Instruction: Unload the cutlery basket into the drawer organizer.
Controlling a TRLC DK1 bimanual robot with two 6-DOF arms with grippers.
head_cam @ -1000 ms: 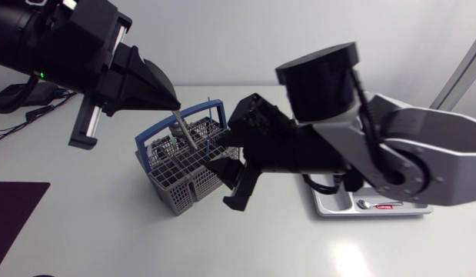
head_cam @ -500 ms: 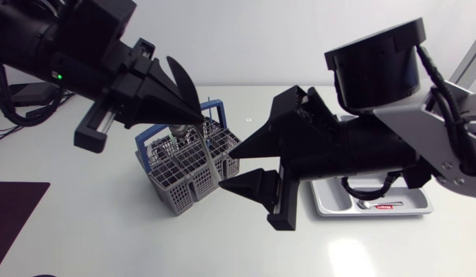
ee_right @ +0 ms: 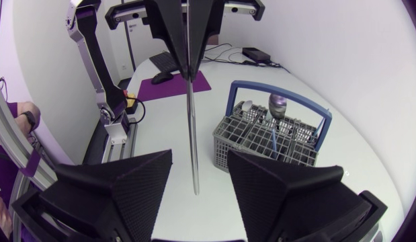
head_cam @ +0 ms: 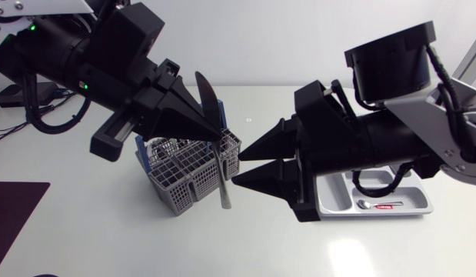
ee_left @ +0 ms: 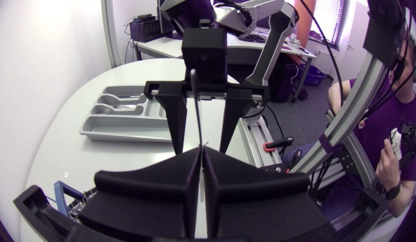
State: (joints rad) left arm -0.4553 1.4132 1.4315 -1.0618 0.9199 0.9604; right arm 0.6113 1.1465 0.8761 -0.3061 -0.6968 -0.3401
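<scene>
Just beside the basket [head_cam: 170,194], the left pincer [head_cam: 215,136] clamps a long metal utensil [head_cam: 222,183], which hangs just in front of the wide-spread fingers of the right pincer [head_cam: 237,168].

Bright, even overhead light falls on the white table [head_cam: 107,231], with a soft glare patch at 5 o'clock in the head view. The grey wire-mesh cutlery basket [head_cam: 176,185] casts a faint shadow. The matte black left gripper [head_cam: 221,138] looks nearly featureless; the slim steel utensil [ee_right: 191,101] it pinches glints. Both wrist views bow straight lines.
</scene>
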